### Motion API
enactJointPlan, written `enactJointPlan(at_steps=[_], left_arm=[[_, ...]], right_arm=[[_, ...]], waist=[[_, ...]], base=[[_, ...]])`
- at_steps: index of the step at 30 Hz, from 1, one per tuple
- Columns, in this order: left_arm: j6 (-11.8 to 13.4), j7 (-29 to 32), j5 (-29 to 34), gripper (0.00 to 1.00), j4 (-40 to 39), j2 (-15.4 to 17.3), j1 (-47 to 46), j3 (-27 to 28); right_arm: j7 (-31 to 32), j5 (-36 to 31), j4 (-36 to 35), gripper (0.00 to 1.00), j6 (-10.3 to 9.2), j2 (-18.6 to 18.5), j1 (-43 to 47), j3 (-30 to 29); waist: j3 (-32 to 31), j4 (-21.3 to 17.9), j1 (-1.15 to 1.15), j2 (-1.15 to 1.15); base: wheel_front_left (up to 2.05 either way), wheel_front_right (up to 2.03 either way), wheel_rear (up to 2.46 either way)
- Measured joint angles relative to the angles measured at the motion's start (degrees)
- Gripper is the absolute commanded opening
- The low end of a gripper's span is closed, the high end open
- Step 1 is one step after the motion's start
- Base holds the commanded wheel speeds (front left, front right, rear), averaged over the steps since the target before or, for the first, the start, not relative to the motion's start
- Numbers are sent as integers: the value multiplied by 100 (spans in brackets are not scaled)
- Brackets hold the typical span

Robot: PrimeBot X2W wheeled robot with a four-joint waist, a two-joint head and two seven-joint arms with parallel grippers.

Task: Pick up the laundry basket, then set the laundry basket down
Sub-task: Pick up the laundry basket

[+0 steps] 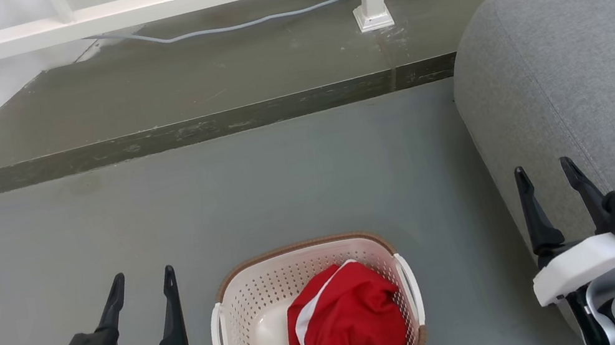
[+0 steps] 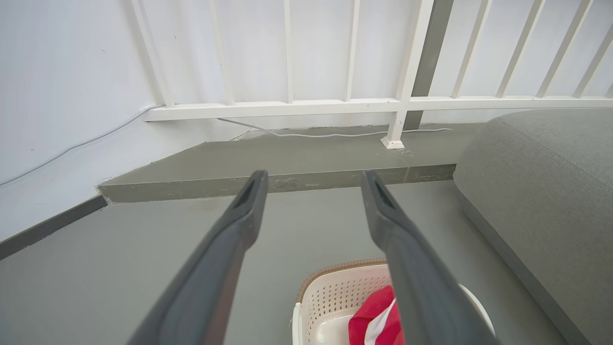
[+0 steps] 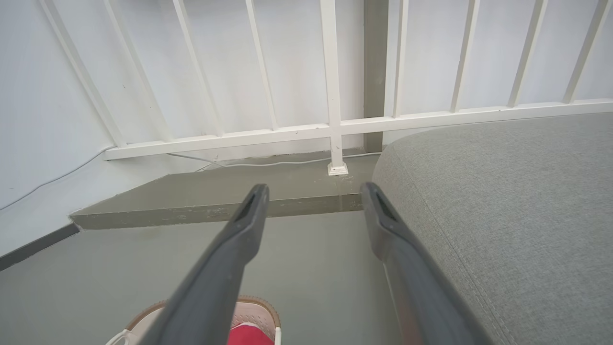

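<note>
Plainly untouched, laundry basket (image 1: 251, 299); left gripper (image 1: 144, 277) splayed.

Grey floor (image 1: 285, 189) is carrying the basket (image 1: 253, 296), which is sitting upright at the near middle, with floor showing past its far side and both flanks. Grey sofa (image 1: 593, 71) is sitting on the floor to the right, apart from the basket, its far end reaching up to a low step (image 1: 203, 83); can't tell if they're touching. The step is running along the floor's far edge and is carrying a white railing post (image 1: 372, 3), with a pale cable (image 1: 267, 17) lying along it near the wall.
</note>
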Motion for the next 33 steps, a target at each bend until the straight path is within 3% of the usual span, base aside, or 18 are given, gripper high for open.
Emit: enactJointPlan(at_steps=[33], left_arm=[[97,347,21,100,-770,93,383,53]], right_arm=[[160,-1,-380,100,-9,-25,101,9]], waist=[[235,-11,0,0]], base=[[0,0,0]])
